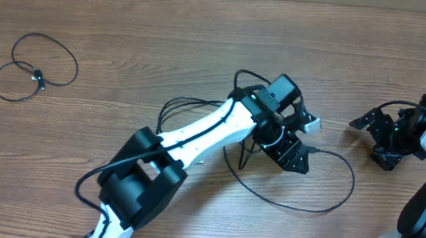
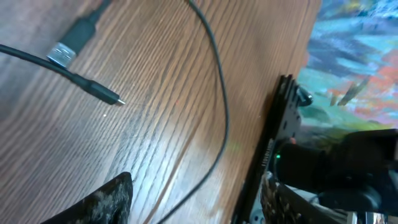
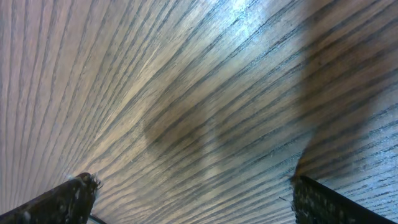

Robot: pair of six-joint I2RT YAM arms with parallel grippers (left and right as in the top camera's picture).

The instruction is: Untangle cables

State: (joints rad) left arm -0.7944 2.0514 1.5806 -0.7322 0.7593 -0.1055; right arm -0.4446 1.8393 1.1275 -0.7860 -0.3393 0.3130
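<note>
A thin black cable (image 1: 343, 195) loops over the table's middle, and more strands (image 1: 175, 103) run under my left arm. My left gripper (image 1: 292, 151) stands over this cable, open. In the left wrist view the cable (image 2: 222, 118) lies on the wood between the two fingers (image 2: 112, 199), gripped by neither. A silver plug (image 2: 62, 53) and a small thin plug (image 2: 107, 96) lie further off. A separate cable (image 1: 34, 68) is coiled at the far left. My right gripper (image 1: 371, 139) is open over bare wood, with nothing between its fingertips (image 3: 74, 193).
The table's right edge (image 2: 311, 37) lies well away from the left gripper, with a coloured floor beyond it. The right arm's own thick cables (image 1: 404, 107) sit near its wrist.
</note>
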